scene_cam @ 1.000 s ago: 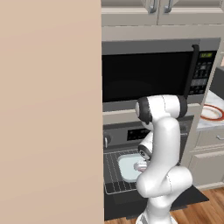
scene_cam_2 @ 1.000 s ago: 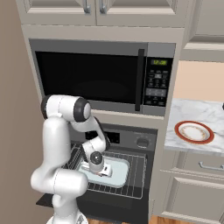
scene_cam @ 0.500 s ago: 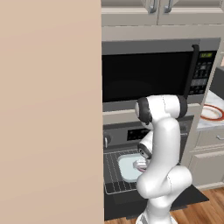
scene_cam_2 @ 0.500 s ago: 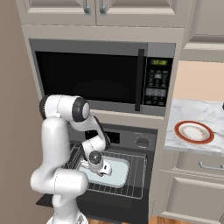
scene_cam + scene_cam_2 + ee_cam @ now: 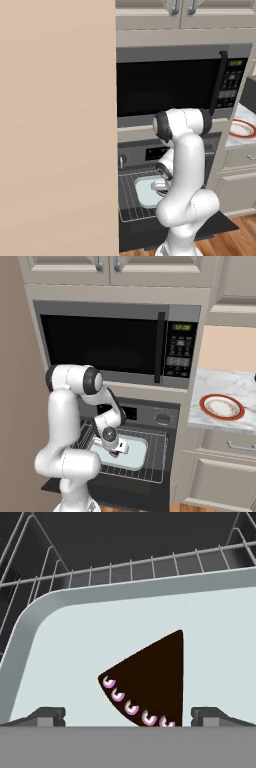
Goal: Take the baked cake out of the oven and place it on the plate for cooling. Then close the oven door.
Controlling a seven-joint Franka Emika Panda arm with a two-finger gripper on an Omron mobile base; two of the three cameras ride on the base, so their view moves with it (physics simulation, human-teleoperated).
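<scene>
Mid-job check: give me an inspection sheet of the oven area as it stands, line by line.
Surface: wire rack pulled out of the open oven.
Job's things: cake lies on the pale tray; plate bare on the counter; oven door down.
Clutter: nothing seen.
Gripper: gripper open, tips either side of the cake, not gripping.
Cables: nothing seen.
Surroundings: microwave above, shut.

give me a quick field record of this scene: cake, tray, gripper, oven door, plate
cake: dark wedge with whitish bits, lying on the tray
tray: pale, on the oven's wire rack
gripper: open, low over the tray, fingertips either side of the cake, not closed on it
oven door: open, folded down
plate: on the marble counter, nothing on it
</scene>
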